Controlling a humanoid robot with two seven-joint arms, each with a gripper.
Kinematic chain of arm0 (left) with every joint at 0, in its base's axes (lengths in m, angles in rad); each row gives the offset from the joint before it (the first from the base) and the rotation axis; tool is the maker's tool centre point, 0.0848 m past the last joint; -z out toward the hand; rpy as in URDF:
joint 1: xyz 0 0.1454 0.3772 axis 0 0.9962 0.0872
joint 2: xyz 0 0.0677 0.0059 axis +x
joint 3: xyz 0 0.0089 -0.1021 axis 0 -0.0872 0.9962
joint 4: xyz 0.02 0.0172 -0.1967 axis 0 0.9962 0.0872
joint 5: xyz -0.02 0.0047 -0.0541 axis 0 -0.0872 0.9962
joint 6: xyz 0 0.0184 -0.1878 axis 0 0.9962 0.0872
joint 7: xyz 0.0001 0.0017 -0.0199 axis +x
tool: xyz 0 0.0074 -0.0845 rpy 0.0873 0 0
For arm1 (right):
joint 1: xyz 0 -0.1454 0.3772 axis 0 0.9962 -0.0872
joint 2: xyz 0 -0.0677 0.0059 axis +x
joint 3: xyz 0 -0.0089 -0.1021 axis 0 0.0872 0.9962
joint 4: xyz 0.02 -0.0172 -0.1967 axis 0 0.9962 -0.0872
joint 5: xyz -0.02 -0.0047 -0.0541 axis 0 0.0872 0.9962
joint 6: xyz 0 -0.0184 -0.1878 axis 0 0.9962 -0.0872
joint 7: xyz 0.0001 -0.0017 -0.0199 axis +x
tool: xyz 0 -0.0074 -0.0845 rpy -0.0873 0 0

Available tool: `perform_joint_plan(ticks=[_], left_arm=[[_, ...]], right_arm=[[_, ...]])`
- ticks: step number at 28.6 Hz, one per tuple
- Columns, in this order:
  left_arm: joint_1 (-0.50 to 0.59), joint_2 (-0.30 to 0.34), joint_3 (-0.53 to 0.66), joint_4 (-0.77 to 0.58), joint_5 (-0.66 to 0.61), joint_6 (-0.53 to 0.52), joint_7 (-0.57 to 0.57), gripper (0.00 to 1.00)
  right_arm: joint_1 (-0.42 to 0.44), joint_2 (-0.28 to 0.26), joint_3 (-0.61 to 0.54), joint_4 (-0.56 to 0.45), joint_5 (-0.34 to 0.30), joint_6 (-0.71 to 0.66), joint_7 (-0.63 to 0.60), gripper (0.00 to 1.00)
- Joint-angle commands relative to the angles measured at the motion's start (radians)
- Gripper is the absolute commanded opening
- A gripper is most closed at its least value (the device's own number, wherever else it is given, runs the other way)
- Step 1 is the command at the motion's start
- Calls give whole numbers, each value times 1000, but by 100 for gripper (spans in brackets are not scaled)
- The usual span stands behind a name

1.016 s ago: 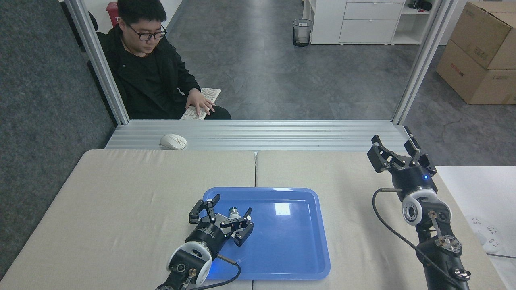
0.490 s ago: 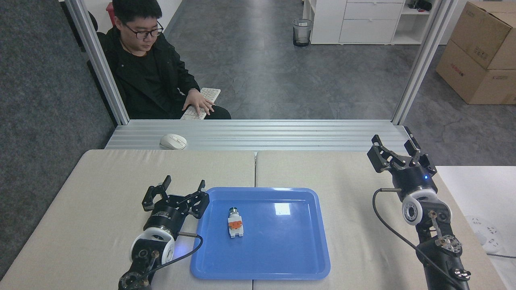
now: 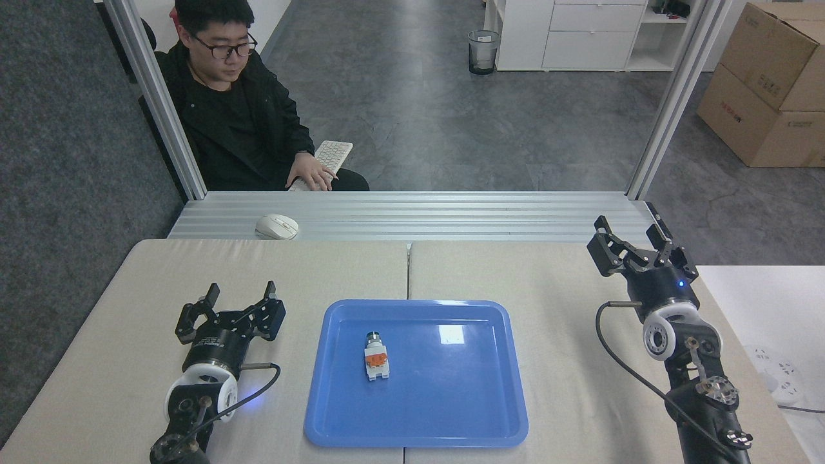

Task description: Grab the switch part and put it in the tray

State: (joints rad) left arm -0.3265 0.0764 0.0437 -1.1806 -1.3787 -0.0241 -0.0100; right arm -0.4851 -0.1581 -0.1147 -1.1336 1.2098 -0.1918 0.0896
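Beige counter (image 3: pixel 193 283) carrying all. Blue tray (image 3: pixel 451 412) at centre, rim intact, flat. Left gripper (image 3: pixel 231 316) now well off the tray toward 9 o'clock, fingers (image 3: pixel 274 312) spread and empty; a second ago hovering over the tray with the part already lying in it. Right gripper (image 3: pixel 635 248) parked at 2 o'clock, fingers released, unmoved. Switch part (image 3: pixel 376 356) lying free inside the tray, left of centre, dark cap toward 12 o'clock. Placement apparently complete; only arm retreat left.
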Motion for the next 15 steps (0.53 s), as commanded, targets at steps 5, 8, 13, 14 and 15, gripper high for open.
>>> perform_joint_plan(ticks=[5, 8, 13, 14, 15], left_arm=[[0, 42, 96, 10, 23, 0, 1, 100], [0, 43, 96, 6, 23, 0, -1, 100], [-2, 45, 96, 4, 21, 0, -1, 100], [0, 46, 96, 6, 21, 0, -1, 100], [0, 46, 96, 4, 23, 0, -1, 100]], right_arm=[[-1, 0, -2, 2, -1, 0, 1, 100], [0, 0, -2, 2, -1, 0, 1, 100], [-1, 2, -2, 2, -1, 0, 1, 100], [-1, 0, -2, 2, -1, 0, 1, 100], [-1, 0, -2, 2, -1, 0, 1, 100]])
